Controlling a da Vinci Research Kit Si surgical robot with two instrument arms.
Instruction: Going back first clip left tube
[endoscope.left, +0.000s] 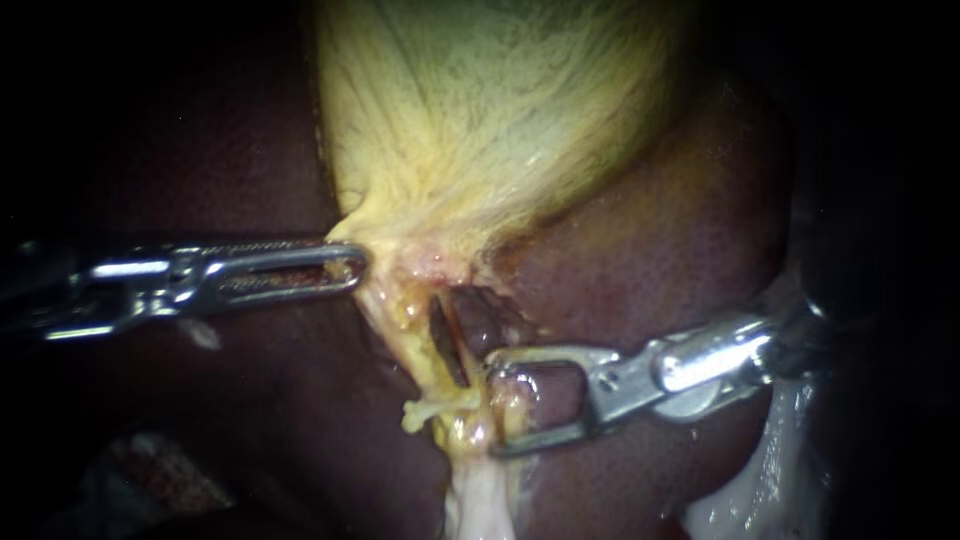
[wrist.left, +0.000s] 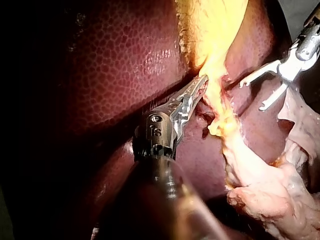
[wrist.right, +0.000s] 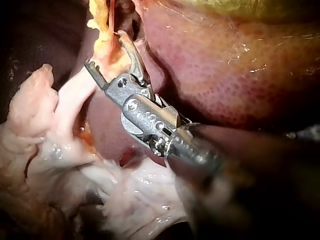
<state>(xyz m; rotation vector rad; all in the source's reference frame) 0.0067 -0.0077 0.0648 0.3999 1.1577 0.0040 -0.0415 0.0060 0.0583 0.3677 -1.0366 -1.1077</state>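
Note:
The yellow gallbladder hangs in the upper middle against the dark liver. Its neck narrows into a yellowish strand, the tube, that runs downward. My left instrument comes in level from the left, and its long jaws are shut on the edge of the gallbladder's neck. My right instrument comes in from the right with its jaws wide open, their tips at the strand's right side. In the right wrist view yellow tissue sits between those open jaws. A dark narrow strip lies beside the strand; whether it is a clip is unclear.
Pale, wet fatty tissue lies at the lower right and under the right instrument. Liver surrounds the neck on both sides. In the left wrist view the right instrument stands open beyond the strand.

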